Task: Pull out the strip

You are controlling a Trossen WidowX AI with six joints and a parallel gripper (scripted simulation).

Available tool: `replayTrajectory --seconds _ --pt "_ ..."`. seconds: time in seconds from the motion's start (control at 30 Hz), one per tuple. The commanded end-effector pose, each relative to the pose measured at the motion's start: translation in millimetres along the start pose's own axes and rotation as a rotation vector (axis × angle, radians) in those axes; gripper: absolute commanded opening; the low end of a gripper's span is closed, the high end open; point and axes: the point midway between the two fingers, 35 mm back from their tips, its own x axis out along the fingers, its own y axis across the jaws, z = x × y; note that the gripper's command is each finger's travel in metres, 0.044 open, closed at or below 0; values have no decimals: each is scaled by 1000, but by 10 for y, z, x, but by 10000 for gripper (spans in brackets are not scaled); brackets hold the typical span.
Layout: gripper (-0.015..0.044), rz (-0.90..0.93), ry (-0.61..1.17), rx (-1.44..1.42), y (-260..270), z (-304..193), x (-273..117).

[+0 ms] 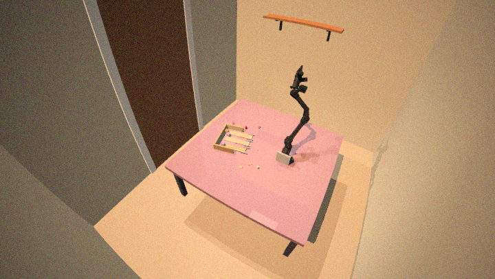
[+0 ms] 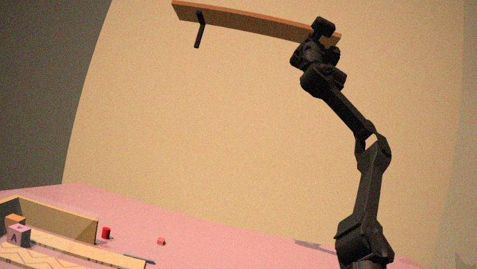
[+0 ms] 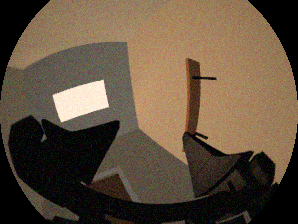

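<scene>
A: State the work surface.
B: A pink table (image 1: 242,187) (image 2: 200,237), standing in a room with tan and grey walls.

A: Nearest items in the exterior view?
B: A pale strip with a zigzag pattern (image 2: 30,255). Beyond it, the pink cube marked "A" (image 1: 228,134) (image 2: 18,236) is upright inside the open-fronted wooden box (image 1: 223,148) (image 2: 59,222), near an orange cube (image 1: 227,130) (image 2: 14,218). The supporting strip cannot be identified from these views.

A: Beyond the box wall?
B: A red cylinder (image 1: 245,127) (image 2: 105,232) is upright on the table.

A: Gripper status?
B: The gripper (image 1: 301,67) (image 2: 328,40) (image 3: 152,129) is raised high above the table, well apart from the cube. Its fingers are spread wide, with nothing between them.

A: Background?
B: An orange-brown shelf (image 1: 303,22) (image 2: 250,23) (image 3: 193,100) is mounted on the tan wall.
</scene>
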Motion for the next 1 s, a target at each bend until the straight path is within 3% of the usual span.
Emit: replayTrajectory --seconds 0.0,0.23,0.5,0.73,0.97 --pt "400 -62 218 48 43 -730 -250" --pt "400 -139 544 79 185 -1682 -837" --pt "400 -196 916 53 427 -2522 -1787" --pt "400 -211 1239 -27 652 -2976 -2798" --pt "400 -183 1555 -173 830 -3128 -3906"
